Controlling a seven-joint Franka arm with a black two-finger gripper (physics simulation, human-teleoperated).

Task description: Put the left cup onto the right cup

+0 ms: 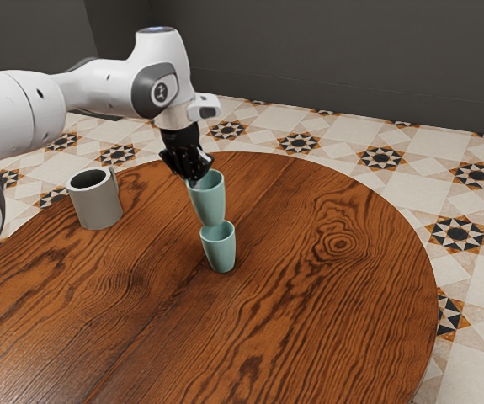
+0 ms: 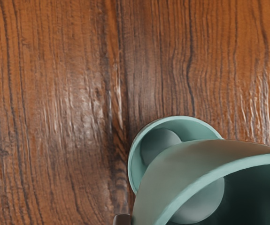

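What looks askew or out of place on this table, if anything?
The upper teal cup, held at its rim by the gripper, leans; its base sits off-centre at the rim of the lower teal cup. The grey cup stands upright, apart.

Soft, even light filled the exterior view. The tiled floor (image 1: 477,252) and white arm (image 1: 98,88) were bright; the wall (image 1: 351,42) along the frame's top was dim grey. The table (image 1: 309,320) bore a mild sheen, and faint shadows lay at the feet of the lower cup (image 1: 218,246) and the grey cup (image 1: 95,199). In the wrist view a pale gloss streak crossed the wood beside the lower cup, and the inside of the upper cup (image 2: 196,168) was dark with shade.
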